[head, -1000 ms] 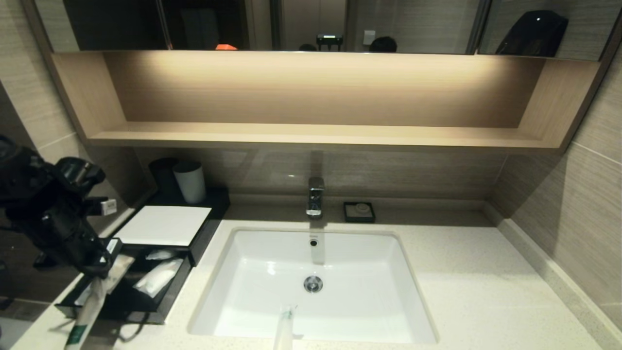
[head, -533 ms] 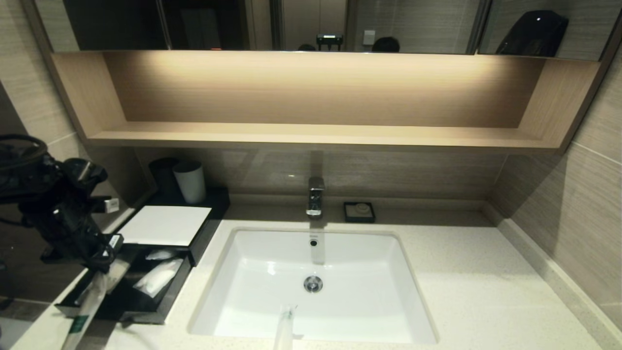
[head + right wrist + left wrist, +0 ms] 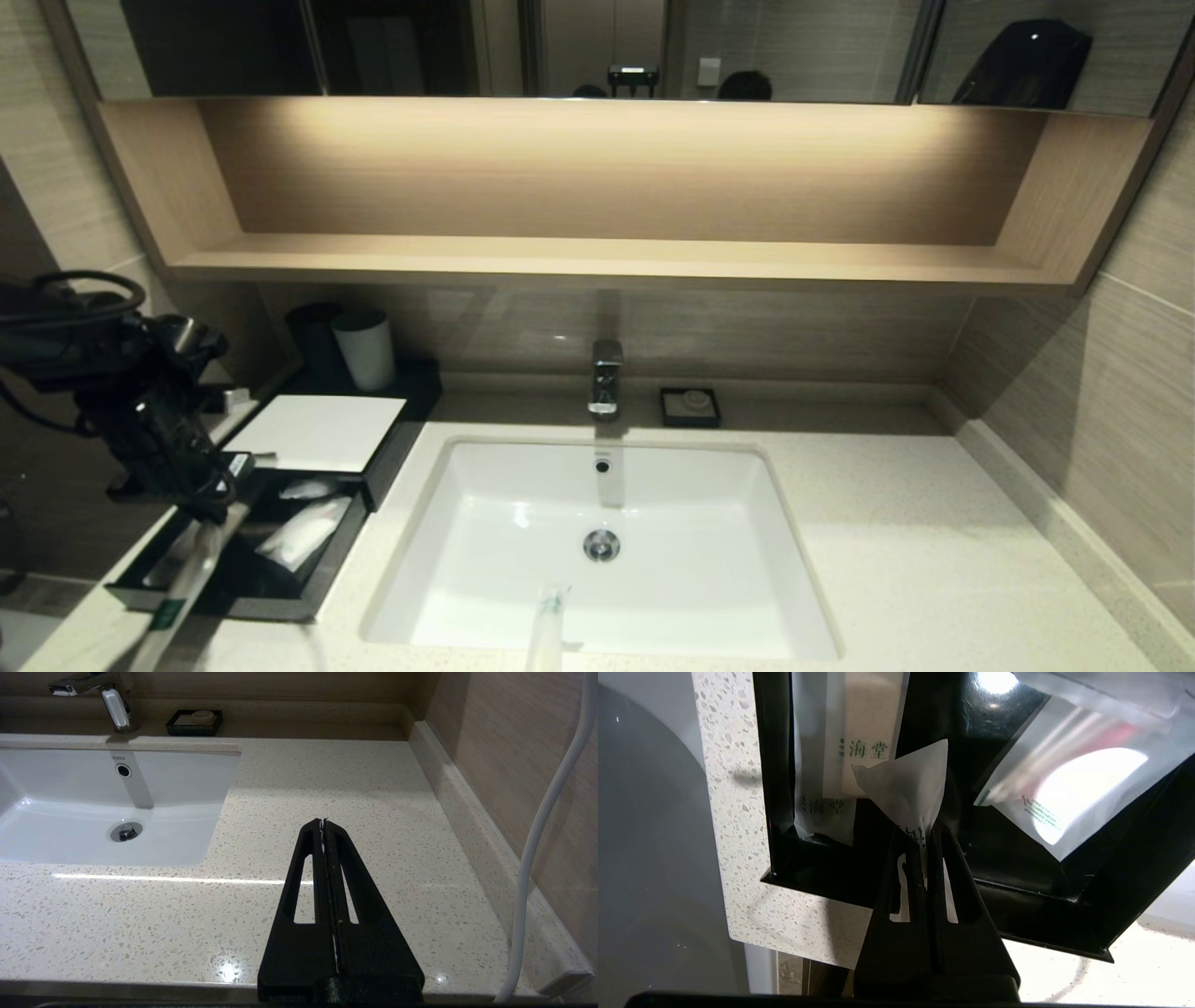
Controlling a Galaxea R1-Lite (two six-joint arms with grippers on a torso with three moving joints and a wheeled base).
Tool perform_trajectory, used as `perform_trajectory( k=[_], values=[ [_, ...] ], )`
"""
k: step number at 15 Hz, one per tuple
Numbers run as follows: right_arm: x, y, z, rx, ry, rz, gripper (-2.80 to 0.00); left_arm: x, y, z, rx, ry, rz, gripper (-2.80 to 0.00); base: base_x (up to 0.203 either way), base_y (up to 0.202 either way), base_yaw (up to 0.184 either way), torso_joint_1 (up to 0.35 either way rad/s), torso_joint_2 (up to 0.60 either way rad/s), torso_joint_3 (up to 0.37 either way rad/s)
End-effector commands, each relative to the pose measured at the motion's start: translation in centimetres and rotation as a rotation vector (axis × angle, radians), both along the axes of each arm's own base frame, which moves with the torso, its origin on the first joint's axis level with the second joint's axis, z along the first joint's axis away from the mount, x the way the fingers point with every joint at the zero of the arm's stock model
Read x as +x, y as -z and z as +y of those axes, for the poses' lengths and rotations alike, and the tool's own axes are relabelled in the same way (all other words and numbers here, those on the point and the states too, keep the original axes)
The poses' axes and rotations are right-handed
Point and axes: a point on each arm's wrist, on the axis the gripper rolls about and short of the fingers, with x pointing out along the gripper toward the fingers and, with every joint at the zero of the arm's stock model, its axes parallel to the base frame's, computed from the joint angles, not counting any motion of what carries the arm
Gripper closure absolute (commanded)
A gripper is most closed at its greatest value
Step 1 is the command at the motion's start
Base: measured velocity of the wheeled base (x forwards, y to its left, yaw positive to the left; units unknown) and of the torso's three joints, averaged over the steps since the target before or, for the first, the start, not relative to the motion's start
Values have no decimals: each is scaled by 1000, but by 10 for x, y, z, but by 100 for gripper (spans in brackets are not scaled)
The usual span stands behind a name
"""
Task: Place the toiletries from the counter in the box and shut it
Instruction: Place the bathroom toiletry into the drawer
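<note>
Counter (image 3: 896, 560): box (image 3: 317, 431) drawer open. Left gripper (image 3: 927, 833) clamped on one packet (image 3: 187, 583), hanging over the drawer front. Second packet (image 3: 546, 630) remains at the sink's near edge. Right gripper (image 3: 324, 826) closed, empty, parked.

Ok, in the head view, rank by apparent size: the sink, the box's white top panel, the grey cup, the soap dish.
Largest to smallest, as they look:
1. sink
2. white top panel of the box
3. grey cup
4. soap dish
The last two look close in width, but the cup is clearly taller.
</note>
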Motion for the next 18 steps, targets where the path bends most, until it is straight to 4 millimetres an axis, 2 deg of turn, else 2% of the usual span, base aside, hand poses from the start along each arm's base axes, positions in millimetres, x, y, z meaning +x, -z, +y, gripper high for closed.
perform_trajectory(
  k=[1,7,18],
  values=[
    [0,0,0,0,0,0,0,6,4,0,-1,4,9,0,0,0,0,0,0,0],
    [0,0,0,0,1,0,0,19,14,-4,-4,25,16,0,0,0,0,0,0,0],
    [0,0,0,0,0,-1,0,37,21,-6,1,44,-2,0,0,0,0,0,0,0]
  ],
)
